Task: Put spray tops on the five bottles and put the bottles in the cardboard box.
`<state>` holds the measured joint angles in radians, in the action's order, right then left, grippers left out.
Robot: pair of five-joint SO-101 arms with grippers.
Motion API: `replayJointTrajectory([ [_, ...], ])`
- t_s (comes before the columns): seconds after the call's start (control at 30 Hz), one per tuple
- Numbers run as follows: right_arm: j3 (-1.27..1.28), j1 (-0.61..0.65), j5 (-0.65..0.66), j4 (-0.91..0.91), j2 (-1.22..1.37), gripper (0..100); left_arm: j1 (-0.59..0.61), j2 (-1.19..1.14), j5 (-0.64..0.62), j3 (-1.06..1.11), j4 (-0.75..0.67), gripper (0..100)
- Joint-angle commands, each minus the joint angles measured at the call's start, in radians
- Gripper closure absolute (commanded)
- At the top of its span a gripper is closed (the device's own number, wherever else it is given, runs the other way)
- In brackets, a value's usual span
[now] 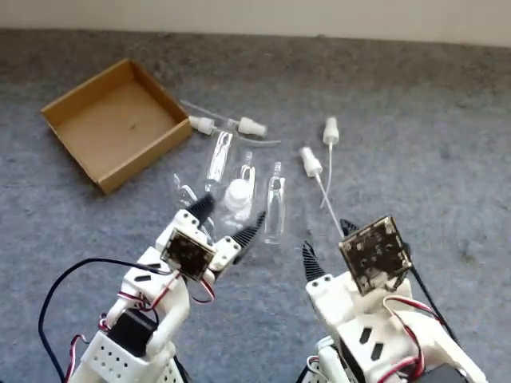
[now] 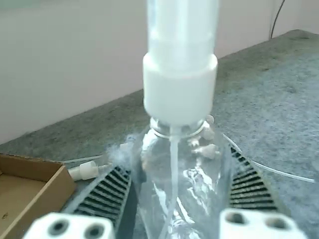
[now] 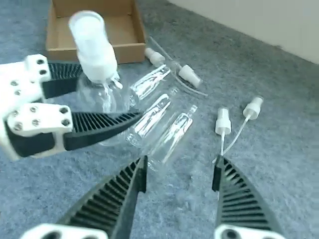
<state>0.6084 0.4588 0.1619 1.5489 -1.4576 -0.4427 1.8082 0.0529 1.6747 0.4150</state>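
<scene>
1. Looking at the step in hand: left gripper (image 1: 229,215) is clamped around an upright clear bottle (image 2: 179,189) with a white spray top (image 2: 180,84) on its neck; it's held near the cardboard box (image 1: 76,102), off the side facing the arms
2. right gripper (image 3: 179,172) has its jaws partly open with nothing in them; it's farther from the box than the held bottle
3. bare bottles (image 3: 172,134) lie flat beyond the held one; two loose spray tops (image 1: 251,126) sit just beside the box, two more are well apart from it
4. my guess: capping bottle one; can't tell if the top is fully seated, so next is a push down or twist from the free gripper, then over the box wall
</scene>
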Motion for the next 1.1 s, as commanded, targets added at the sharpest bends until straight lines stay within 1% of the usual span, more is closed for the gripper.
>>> replayJointTrajectory([
  [0.0,0.136,-0.036,0.009,-0.076,0.001,80.3,0.076,0.016,-0.012,-0.07,-0.026,93],
  [0.13,0.331,-0.039,0.008,-0.255,0.001,80.3,0.117,0.015,-0.012,-0.128,-0.026,93],
  [0.33,0.53,-0.035,0.003,-0.458,0.001,80.6,0.122,0.013,-0.011,-0.197,-0.018,93],
  [0.4,0.575,-0.035,0.003,-0.516,0.001,83.2,0.122,0.013,-0.008,-0.232,-0.018,93],
  [0.47,0.618,-0.035,0.002,-0.564,0.001,88.0,0.122,0.012,-0.008,-0.269,-0.017,93],
  [0.57,0.674,-0.035,0.0,-0.588,0.001,94.8,0.122,-0.021,-0.008,-0.315,-0.017,93],
  [0.67,0.7,-0.035,0.0,-0.591,0.001,98.7,0.122,-0.151,-0.006,-0.383,-0.025,93],
  [0.73,0.707,-0.035,0.0,-0.616,0.001,98.9,0.122,-0.265,-0.009,-0.441,-0.026,93],
  [0.83,0.727,-0.035,0.0,-0.734,0.002,99.3,0.119,-0.421,-0.009,-0.539,-0.026,93],
  [0.97,0.845,-0.047,0.0,-0.931,0.001,99.3,0.12,-0.599,-0.009,-0.65,-0.029,93],
  [1.07,0.912,-0.07,0.002,-0.972,0.001,99.3,0.117,-0.705,-0.009,-0.68,-0.101,93],
])
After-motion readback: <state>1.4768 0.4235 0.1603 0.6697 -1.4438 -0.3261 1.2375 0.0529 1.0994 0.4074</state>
